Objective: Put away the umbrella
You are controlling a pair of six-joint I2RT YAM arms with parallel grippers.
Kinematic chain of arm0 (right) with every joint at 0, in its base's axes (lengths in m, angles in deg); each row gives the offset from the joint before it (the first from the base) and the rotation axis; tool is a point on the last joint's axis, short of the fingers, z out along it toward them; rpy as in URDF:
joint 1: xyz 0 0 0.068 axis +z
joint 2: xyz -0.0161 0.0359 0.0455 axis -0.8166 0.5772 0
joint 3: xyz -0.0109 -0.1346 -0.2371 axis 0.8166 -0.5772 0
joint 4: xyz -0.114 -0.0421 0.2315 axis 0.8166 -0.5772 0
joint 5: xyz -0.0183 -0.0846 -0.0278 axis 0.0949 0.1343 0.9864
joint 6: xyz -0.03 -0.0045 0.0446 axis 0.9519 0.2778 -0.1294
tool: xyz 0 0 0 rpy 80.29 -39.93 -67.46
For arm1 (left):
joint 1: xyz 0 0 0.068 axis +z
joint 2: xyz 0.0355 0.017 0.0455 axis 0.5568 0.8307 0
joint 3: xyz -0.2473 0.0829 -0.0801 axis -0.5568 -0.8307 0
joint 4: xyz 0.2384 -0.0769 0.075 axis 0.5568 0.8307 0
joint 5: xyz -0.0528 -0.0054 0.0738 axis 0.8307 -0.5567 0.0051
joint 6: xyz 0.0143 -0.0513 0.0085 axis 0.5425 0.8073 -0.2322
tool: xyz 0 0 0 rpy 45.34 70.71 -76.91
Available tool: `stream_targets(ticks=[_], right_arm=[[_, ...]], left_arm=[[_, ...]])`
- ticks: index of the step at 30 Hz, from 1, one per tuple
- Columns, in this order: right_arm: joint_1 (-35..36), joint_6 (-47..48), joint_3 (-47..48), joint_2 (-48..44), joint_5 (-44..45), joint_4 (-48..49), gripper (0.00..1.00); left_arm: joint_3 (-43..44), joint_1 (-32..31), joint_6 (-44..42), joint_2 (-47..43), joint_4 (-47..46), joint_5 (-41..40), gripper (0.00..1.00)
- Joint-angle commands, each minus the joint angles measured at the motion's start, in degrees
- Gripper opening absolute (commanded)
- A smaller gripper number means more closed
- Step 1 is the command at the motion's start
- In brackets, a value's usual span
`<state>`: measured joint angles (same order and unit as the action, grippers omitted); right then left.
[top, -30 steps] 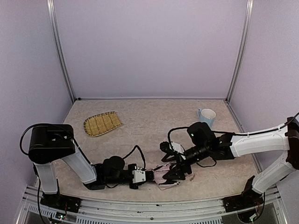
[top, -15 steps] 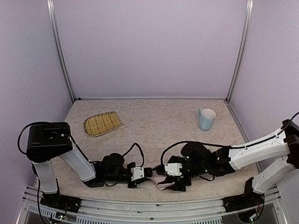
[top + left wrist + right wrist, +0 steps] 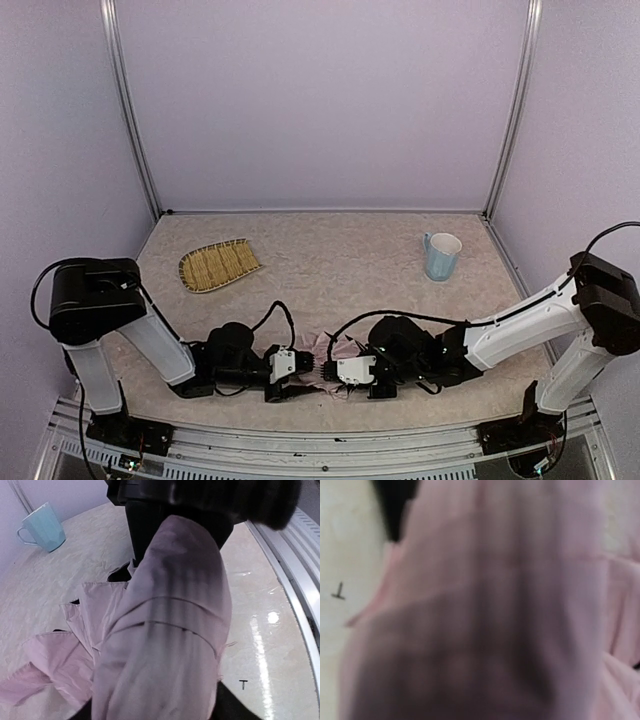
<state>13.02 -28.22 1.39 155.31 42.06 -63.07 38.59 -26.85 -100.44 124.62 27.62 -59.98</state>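
Top external: the umbrella (image 3: 326, 350) lies crumpled at the near middle of the table (image 3: 330, 260), with the left gripper (image 3: 303, 374) on its left and the right gripper (image 3: 333, 378) on its right, both against it. Pink fabric fills both wrist views; the left gripper is opening, and the right is closed on the fabric.

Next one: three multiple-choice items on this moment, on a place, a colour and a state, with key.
1. Where does the umbrella lie? A at the far left corner B at the near edge of the table, centre C at the far right corner
2. What colour is the mug? A red B black C pale blue
3. The mug is? A upright B on its side C upside down
Key: 1 B, pink fabric shows there; 2 C, plain in the top view; 3 A, its mouth faces up.
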Motion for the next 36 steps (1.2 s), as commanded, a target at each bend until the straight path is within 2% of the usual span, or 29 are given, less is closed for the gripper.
stream_targets(ticks=[1, 3, 5, 6, 11, 13, 16, 18, 21, 24, 29, 31, 33, 36], right_arm=[[0.03, 0.23, -1.38, 1.47, 3.02, -3.21, 0.02], [0.44, 0.51, -1.68, 1.41, 3.16, -3.01, 0.0], [1.18, 0.76, -1.81, 1.59, 3.63, -2.91, 0.0], [1.63, 0.89, -1.94, 1.74, 4.03, -2.8, 0.0], [4.77, 1.3, -2.9, 2.2, 4.09, -2.86, 0.0], [6.11, 1.25, -3.19, 2.34, 4.5, -3.24, 0.0], [7.76, 1.34, -2.87, 3.1, 5.61, -4.14, 0.0], [8.05, 1.3, -2.47, 3.68, 5.94, -4.57, 0.0], [8.17, 1.27, -2.46, 3.78, 5.83, -4.4, 0.0], [8.26, 1.17, -2.25, 3.58, 6.25, -4.76, 0.0], [8.58, 1.08, -2.09, 2.78, 6.74, -5.42, 0.0], [8.98, 0.96, -1.75, 1.61, 5.64, -6.67, 0.0], [8.98, 1.13, -1.77, -1.32, 1.64, -8.14, 0.0], [7.24, 2.75, -0.62, -4.59, -12.4, -14.79, 0.0]], left_arm=[[-3.79, -0.23, 3.34, -4.25, -7.94, 2.27, 0.73], [-5.3, 0.21, 4.11, -7.49, -8.06, 2.45, 0.82], [-5.61, 1.14, 5.68, -12.52, -4.55, 4.5, 0.95], [-5.3, 1.82, 7.4, -14.8, -1.84, 5.72, 0.98], [-0.57, 8.51, 21.66, -21.23, 11.62, 11.06, 0.99], [3.05, 11.18, 29.23, -21.01, 17.58, 10.17, 0.92], [9.16, 13.28, 38.72, -17.27, 27.89, 7.13, 0.64], [15.15, 13.84, 42.64, -12.65, 37.33, 4.25, 0.56], [19.62, 14.28, 46.18, -6.97, 42.15, 1.77, 0.49], [23.2, 14.28, 49.64, -3.7, 44.7, 1.32, 0.48], [23.55, 14.36, 53.91, -3.5, 46.24, -7.75, 0.57], [25.55, 12.97, 51.33, -2.2, 47.8, -9.55, 0.58], [28.92, 11.12, 46.96, -0.52, 51.25, -12.09, 0.59], [29.33, 11.16, 43.63, -0.27, 50.49, -11.01, 0.6]])
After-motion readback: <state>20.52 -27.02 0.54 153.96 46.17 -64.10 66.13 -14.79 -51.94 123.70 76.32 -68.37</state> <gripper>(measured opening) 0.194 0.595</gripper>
